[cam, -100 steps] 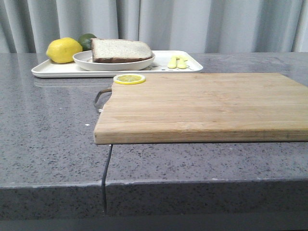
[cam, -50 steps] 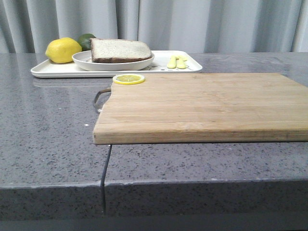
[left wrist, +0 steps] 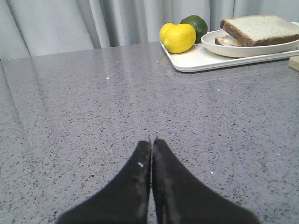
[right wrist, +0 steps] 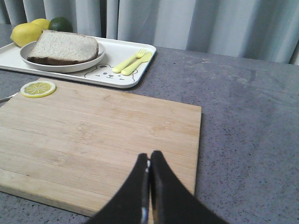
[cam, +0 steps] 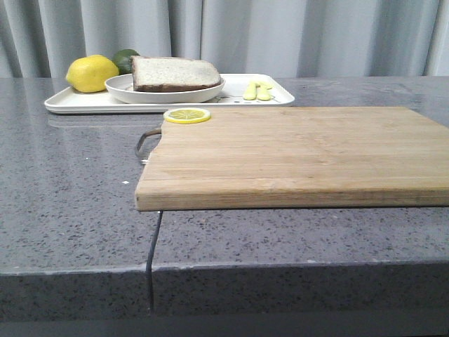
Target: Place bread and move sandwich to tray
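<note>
A flat white rectangular tray (cam: 84,102) with rounded corners sits at the far left of the grey speckled stone table (cam: 70,203). On the tray rests a shallow round white plate (cam: 165,93) carrying the sandwich (cam: 174,73), brown-crusted white bread whose top slice shows a plain face; no egg can be made out from these angles. Beside the plate, at the tray's left end, lie a yellow lemon (cam: 92,73) and a dark green lime (cam: 125,60), touching each other. At the tray's right end lie a pale yellow plastic fork and spoon (cam: 257,90), next to a small cartoon bear drawing (right wrist: 103,71).

A large rectangular light wooden cutting board (cam: 295,154) lies nearer the robot, just in front of the tray. A round lemon slice (cam: 187,115) rests on the board's far left corner.

The left gripper (left wrist: 152,143) hangs just above bare table, well apart from the tray, its black fingers pressed together with nothing between them. The right gripper (right wrist: 149,156) is short of the near edge of the board, likewise clenched and empty.
</note>
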Motion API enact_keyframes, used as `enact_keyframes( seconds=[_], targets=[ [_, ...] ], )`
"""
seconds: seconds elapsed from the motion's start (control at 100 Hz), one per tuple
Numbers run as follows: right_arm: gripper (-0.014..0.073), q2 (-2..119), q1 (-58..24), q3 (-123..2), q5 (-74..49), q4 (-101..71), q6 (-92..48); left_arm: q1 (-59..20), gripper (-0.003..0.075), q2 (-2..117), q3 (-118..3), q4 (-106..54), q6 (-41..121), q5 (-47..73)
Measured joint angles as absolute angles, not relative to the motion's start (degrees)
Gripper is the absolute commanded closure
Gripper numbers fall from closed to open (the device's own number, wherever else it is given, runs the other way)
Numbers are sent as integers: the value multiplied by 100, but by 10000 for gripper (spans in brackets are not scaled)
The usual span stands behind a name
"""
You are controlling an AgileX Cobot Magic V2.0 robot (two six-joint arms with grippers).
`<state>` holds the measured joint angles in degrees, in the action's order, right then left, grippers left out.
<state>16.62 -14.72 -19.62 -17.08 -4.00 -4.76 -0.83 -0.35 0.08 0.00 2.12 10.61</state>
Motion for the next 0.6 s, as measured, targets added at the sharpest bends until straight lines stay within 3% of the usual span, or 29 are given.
enact_keyframes(
  seconds=[0.32, 0.6],
  targets=[
    [661, 1546, -1360, -1373, -1298, -58, -466, -83, 739, -35, 8, 0, 212, 1061],
    [661, 465, -772, -662, -1194, 193, 0, -83, 739, -35, 8, 0, 212, 1061]
  ],
)
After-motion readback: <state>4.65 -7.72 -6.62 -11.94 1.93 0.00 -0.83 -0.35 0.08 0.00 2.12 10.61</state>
